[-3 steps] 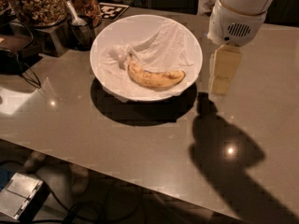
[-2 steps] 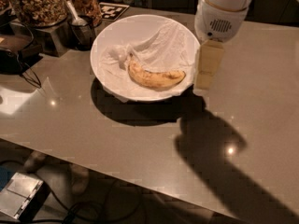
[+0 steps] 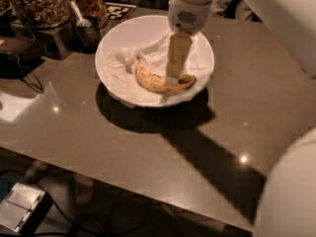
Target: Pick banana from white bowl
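Observation:
The banana, yellow with brown speckles, lies in the white bowl on a crumpled white napkin. The bowl stands on the grey-brown table. My gripper hangs from the white arm at the top and reaches down over the bowl. Its pale fingers stand right over the right half of the banana, their tips still some way above it. The part of the banana behind the fingers is hidden.
Glass jars of granola and a metal cup with a spoon stand at the back left, close to the bowl. A dark device with a cable lies at the left. The table's front edge runs across below, with cables on the floor.
The gripper has moved left from beside the bowl's right rim to over the bowl, and now stands above the banana. The banana and bowl have not moved.

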